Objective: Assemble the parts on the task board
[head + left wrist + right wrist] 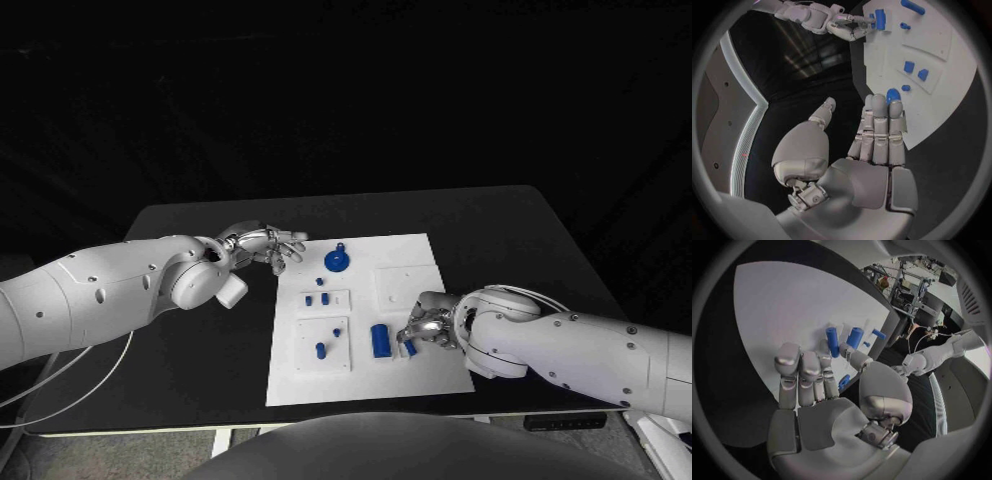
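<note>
Board: the white board (389, 375) is lying in the middle of the black table (188, 360), with small blue parts sitting on it.
Long block: a long blue block (381, 340) is lying just right of the board's middle, toward the near end, pointing from the near edge to the far edge.
Right hand: the right hand (428, 325) is sitting at the board's right edge, just beside the long block. A small blue piece (844, 382) is showing by its thumb, but I cannot tell if the hand is holding it.
Left hand: the left hand (264, 245) is waiting at the board's far left corner with its fingers out straight, holding nothing.
Round part: a round blue part (336, 262) is lying near the far edge, just beside the left fingertips (893, 107).
Key fact: the right hand is nearer the long block, so I think it should do the next pick.
</note>
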You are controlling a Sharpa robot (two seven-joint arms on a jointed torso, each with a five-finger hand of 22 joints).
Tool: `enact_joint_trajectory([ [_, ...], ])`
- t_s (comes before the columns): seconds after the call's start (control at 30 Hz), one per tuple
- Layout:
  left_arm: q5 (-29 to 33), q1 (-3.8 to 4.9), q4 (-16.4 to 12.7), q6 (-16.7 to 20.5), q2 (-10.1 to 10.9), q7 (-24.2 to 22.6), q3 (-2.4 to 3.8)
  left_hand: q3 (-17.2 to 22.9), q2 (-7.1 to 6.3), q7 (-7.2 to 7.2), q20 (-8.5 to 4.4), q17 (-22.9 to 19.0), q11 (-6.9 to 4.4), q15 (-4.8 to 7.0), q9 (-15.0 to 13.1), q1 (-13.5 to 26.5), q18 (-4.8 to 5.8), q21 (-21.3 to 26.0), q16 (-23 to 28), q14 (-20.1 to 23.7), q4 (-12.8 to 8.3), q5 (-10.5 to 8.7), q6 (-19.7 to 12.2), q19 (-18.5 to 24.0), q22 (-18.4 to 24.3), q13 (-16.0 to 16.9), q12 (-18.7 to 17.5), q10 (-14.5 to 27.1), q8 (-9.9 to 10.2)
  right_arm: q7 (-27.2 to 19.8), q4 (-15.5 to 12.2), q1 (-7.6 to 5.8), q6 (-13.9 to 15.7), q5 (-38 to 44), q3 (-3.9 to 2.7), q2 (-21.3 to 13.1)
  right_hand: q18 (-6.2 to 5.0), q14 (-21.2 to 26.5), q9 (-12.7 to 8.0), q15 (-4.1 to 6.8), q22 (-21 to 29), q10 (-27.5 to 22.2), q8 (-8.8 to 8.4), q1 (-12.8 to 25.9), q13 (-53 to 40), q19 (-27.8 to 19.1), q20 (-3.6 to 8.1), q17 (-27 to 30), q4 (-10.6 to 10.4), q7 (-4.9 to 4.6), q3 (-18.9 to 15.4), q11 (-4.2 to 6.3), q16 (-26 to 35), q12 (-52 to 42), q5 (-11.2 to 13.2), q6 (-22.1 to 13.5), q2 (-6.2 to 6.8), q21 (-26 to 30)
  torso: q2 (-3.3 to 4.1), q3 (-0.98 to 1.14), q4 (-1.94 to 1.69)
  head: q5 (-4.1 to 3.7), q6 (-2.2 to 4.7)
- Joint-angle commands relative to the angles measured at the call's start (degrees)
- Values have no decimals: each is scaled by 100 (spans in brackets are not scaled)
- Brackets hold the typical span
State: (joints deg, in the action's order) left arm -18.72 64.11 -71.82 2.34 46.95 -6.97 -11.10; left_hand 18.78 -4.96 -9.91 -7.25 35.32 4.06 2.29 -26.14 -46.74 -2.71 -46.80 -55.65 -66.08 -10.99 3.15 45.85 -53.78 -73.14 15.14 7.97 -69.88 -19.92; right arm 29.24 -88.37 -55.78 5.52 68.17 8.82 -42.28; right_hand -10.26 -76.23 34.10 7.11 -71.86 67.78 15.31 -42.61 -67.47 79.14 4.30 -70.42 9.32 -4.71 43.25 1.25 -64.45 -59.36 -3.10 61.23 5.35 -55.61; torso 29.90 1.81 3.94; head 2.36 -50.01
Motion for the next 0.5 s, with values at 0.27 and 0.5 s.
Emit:
enact_joint_trajectory([
  [0.27, -32, 4, -15, -88, -1, -10, 4, 0, 36, 7, -59, 10, 3, -2, 6, 34, -341, 41, 40, 33, 0, -15, -38, 7, -9, 9, 22, 33, -28, -49, -35, 17, -209, -3, 13, 8, -474, -10, 4, 30, -3, 16, 10, 108, -14, -8, 34, -19, -81, 11, -9, 46, -39, 17, 29, 41, -26, 13, 0, -1, 1, 7, 1],
  [0.5, -48, 4, -17, -111, 4, 8, 4, 1, 36, 7, -59, 10, 3, -2, 6, 35, -341, 42, 40, 33, 1, -15, -38, 7, -10, 9, 23, 33, -28, -52, -29, 17, -221, 78, 13, 6, -474, -23, 20, 36, -14, 21, 21, 262, -28, -14, 46, -60, -224, 18, 36, 53, -85, 13, 31, 45, -115, -4, 0, -1, -1, 22, 1],
])
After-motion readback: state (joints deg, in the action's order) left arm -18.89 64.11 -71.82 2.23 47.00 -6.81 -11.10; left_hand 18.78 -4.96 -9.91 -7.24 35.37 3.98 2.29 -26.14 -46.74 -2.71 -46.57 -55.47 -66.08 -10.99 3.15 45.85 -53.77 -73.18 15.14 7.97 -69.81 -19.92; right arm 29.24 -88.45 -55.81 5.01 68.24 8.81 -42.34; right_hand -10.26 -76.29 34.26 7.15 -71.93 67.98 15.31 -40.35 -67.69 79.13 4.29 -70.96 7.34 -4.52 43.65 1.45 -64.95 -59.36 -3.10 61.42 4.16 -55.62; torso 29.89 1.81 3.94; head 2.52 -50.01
